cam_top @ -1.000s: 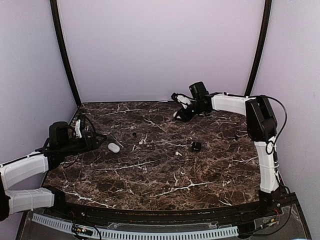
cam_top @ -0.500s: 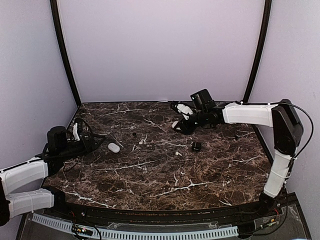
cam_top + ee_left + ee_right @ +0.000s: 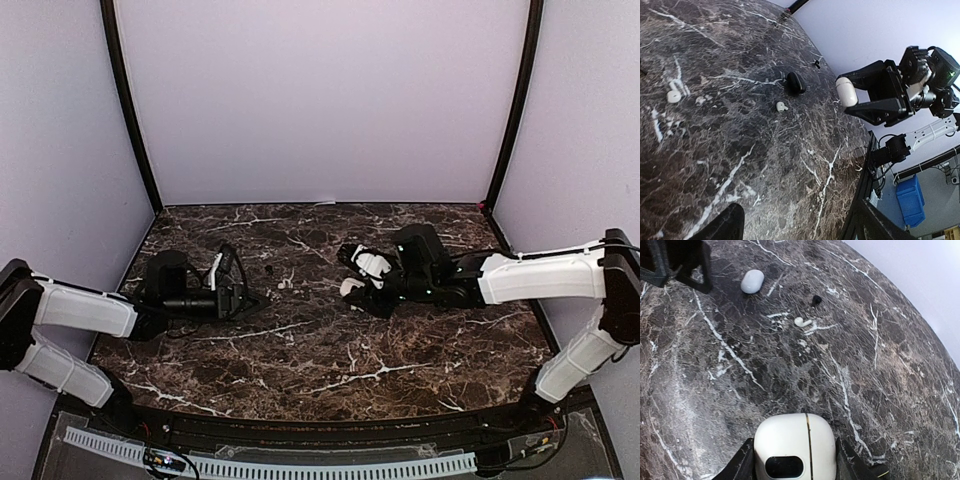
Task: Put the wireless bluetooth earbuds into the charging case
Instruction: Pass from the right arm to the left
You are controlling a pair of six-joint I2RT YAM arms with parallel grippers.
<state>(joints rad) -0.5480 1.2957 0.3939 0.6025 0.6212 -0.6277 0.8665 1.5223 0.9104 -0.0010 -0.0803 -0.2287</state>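
Observation:
My right gripper point(image 3: 794, 452) is shut on a white charging case point(image 3: 795, 440), lid seam upright, held well above the marble near the table's middle point(image 3: 352, 287). A white earbud point(image 3: 801, 321) and a small black earbud point(image 3: 816, 300) lie ahead of it. The left wrist view shows two white earbuds point(image 3: 673, 95) point(image 3: 781, 106) on the marble. My left gripper point(image 3: 235, 290) hangs low at the left, open, with nothing between its fingers point(image 3: 725, 225). It points toward the right gripper point(image 3: 880, 95).
A second white pebble-shaped case point(image 3: 752, 281) lies on the marble right beside my left gripper point(image 3: 677, 262). A black rounded object point(image 3: 796, 82) sits near the right gripper. The dark marble table point(image 3: 320, 350) has walls on three sides.
The right arm has carried the white case from the back of the table toward the middle. The left arm has swung right, over the spot where the white pebble case lay.

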